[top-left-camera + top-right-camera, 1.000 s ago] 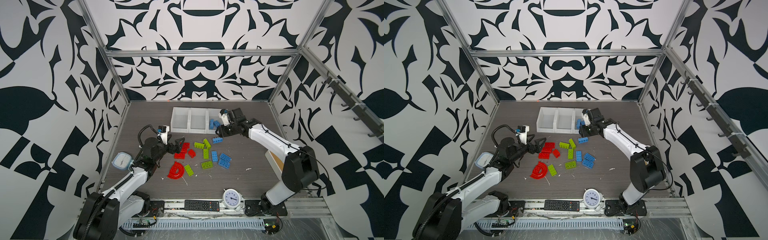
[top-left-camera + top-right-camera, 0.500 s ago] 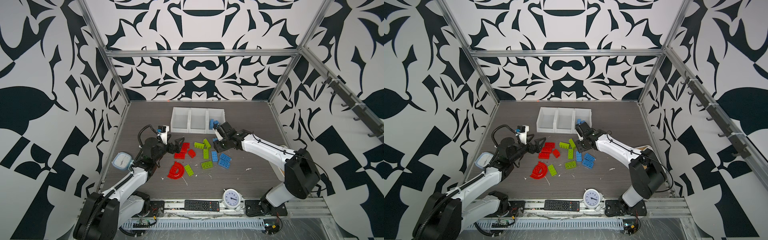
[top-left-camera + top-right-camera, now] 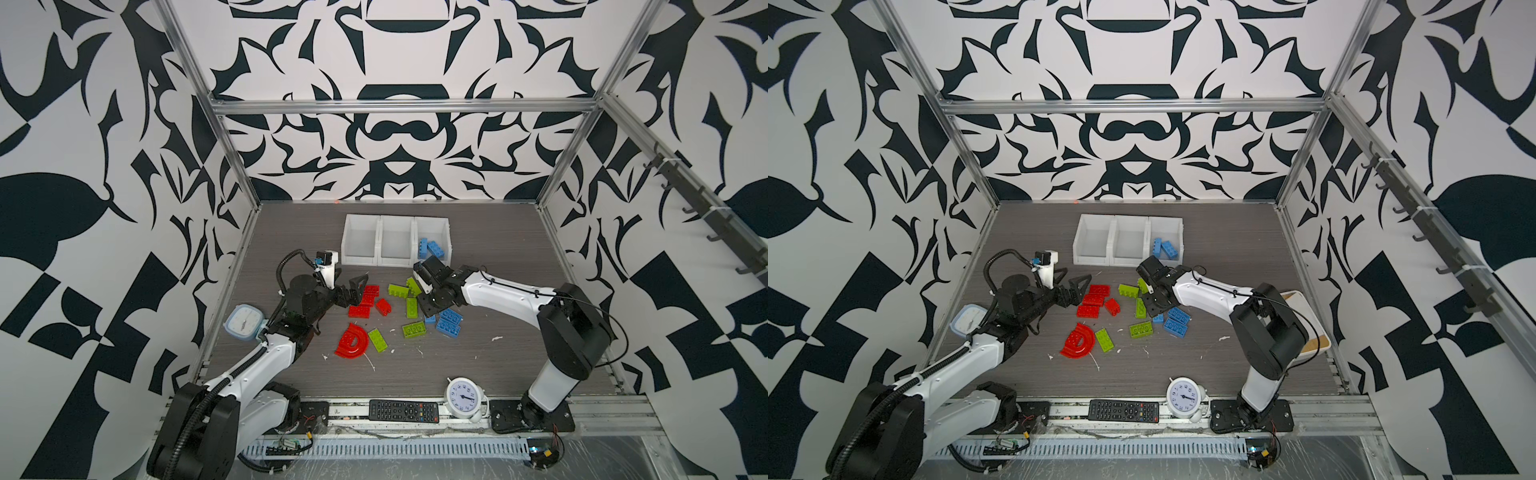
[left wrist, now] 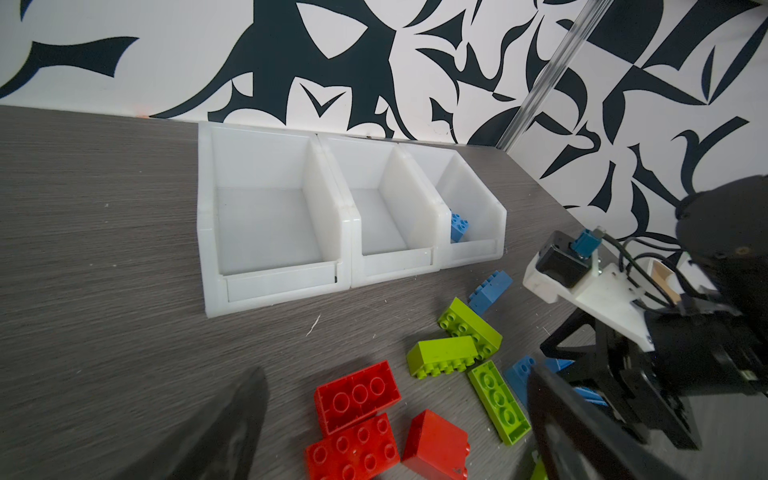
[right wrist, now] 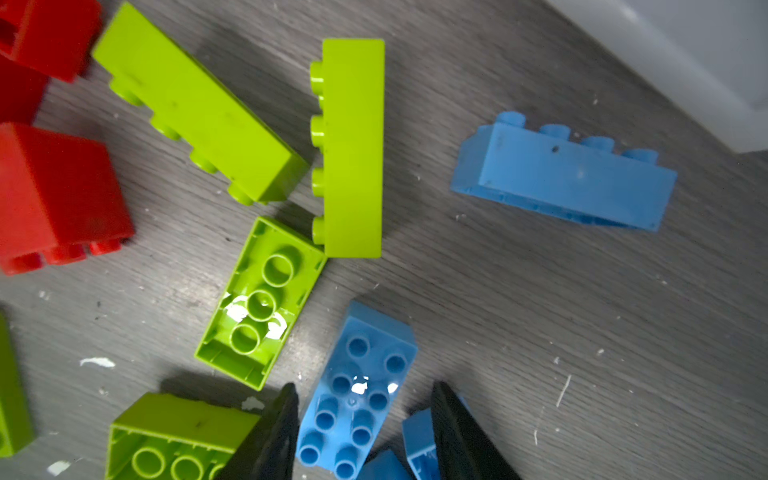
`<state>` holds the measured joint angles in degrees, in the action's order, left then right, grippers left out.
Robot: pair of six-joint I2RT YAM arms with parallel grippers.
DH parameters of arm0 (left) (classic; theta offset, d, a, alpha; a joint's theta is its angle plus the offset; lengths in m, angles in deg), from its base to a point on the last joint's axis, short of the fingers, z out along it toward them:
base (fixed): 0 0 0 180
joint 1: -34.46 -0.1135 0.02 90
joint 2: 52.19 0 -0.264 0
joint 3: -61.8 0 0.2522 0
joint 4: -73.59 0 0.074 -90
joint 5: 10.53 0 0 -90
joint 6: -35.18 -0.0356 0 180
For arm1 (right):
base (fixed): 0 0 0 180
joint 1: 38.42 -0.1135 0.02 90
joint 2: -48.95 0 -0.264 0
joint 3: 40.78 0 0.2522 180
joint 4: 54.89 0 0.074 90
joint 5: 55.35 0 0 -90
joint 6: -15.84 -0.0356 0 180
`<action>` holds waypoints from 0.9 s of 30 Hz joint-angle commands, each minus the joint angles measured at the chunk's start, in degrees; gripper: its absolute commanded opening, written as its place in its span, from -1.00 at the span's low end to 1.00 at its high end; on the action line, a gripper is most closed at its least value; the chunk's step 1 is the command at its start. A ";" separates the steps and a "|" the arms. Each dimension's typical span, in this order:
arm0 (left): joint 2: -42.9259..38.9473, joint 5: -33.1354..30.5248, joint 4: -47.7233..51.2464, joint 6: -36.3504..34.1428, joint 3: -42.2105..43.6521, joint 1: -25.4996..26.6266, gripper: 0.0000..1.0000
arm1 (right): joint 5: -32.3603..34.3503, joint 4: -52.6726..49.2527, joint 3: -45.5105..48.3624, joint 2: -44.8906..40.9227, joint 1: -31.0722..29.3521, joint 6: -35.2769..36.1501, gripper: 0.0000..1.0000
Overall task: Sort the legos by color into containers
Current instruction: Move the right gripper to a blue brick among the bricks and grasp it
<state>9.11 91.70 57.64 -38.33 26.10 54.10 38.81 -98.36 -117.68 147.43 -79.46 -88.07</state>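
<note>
My L gripper [image 3: 353, 291] is wide open and empty, red bricks [image 3: 368, 297] just ahead, prob lined up for reds. R gripper [image 5: 365, 388] is half open, straddling a blue brick [image 5: 357, 374], no grip yet. The bins [image 3: 380, 220] sit beyond both: left & mid empty, right holds two blue bricks [image 3: 432, 248].

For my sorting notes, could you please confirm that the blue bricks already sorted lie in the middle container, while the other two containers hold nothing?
Not quite. The sorted blue bricks lie in the container at the right end of the row, not in the middle container, as both top views show. The other two hold nothing, as you said.
</note>
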 commanded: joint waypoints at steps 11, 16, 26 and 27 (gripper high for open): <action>-1.50 -0.10 -0.80 0.83 1.31 0.13 0.99 | 0.79 3.10 1.08 2.77 -1.06 -1.83 0.00; -2.36 -1.15 -0.41 0.42 1.53 0.13 0.99 | -0.08 4.18 2.04 2.91 -1.14 -2.25 -0.18; -2.17 -1.28 -0.23 0.38 1.42 0.14 0.99 | -0.77 5.77 4.99 1.02 -1.22 -3.39 -0.34; -2.15 -1.28 -0.17 0.32 1.38 0.14 0.99 | -1.05 5.79 4.95 1.11 -1.15 -3.36 -0.35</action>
<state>7.45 90.83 57.68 -38.13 26.76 54.10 38.68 -92.22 -113.59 150.07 -80.20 -90.74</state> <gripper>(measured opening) 0.996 0.363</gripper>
